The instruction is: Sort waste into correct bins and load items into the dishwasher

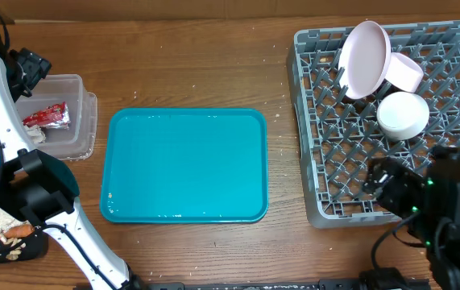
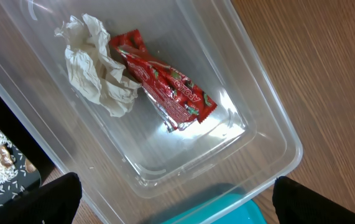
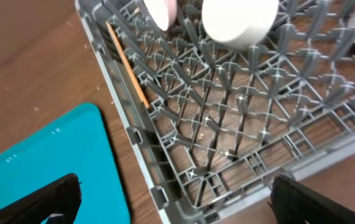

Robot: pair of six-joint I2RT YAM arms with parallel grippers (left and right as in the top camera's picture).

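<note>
L gripper [image 2: 177,208], jaws spread wide & empty, hangs over clear rectangular plastic tub [image 2: 276,127] w/ red crinkled wrapper [image 2: 165,87] below it. R gripper [image 3: 177,202], same, sits above grey pegged plastic dish rack [image 3: 227,130]; drop lower and you'll likely snag it

Clear glossy plastic tub [image 2: 255,106]; shiny crinkled wrapper [image 2: 165,87] (foil, perhaps); matt grey rack [image 3: 133,134].

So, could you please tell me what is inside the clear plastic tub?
The clear tub holds a crumpled paper wad and a red wrapper, touching. The wrapper's edge overlaps the wad; whatever lies beneath them is hidden.
</note>
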